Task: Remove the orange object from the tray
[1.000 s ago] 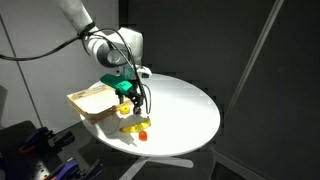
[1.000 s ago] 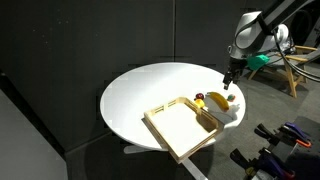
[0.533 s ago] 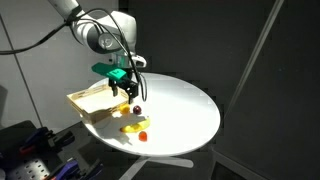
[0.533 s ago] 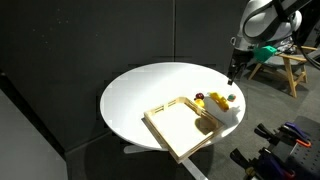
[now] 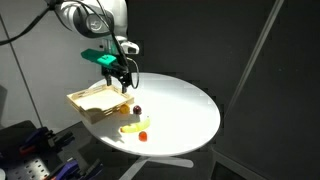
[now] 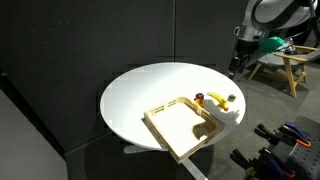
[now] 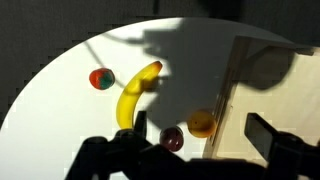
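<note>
1. The gripper (image 5: 122,82) hangs above the table (image 5: 190,105). Its fingers (image 7: 275,145) are spread wide and hold nothing.
2. In the wrist view a dark plum (image 7: 172,138) lies closest below, toward the left-hand finger in that picture.
3. The orange (image 7: 202,122) lies just beyond the plum, about midway between the two fingers, but it sits off to one side of the spot under the gripper. It is round and has no long axis to line up with.
4. The orange touches the wall of the tray (image 7: 275,90). It seems to sit on the outer, table side of that wall, though shadow makes this uncertain. If so, I judge the removal all but done. If not, a move sideways and down would reach it, with the tray-side finger needing to clear the wall.
5. The banana (image 7: 135,92) lies farther off, its long axis running away from the gripper.
6. A red-green ball (image 7: 100,78) sits beyond it, well apart from the orange.
</note>
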You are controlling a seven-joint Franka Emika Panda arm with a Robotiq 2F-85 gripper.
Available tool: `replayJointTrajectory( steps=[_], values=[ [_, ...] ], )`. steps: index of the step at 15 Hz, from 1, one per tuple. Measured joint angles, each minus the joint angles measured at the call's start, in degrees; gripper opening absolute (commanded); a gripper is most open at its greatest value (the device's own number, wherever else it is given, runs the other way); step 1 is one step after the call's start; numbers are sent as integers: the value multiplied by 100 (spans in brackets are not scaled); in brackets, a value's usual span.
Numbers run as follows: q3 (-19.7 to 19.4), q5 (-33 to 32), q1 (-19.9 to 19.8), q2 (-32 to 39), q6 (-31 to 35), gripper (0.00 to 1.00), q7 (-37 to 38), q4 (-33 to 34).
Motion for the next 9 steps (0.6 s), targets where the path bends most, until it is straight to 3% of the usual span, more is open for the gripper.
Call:
replayJointTrajectory(
  steps=[9],
  values=[
    [0,0,118,-254,-151,100,357,-81]
  ],
)
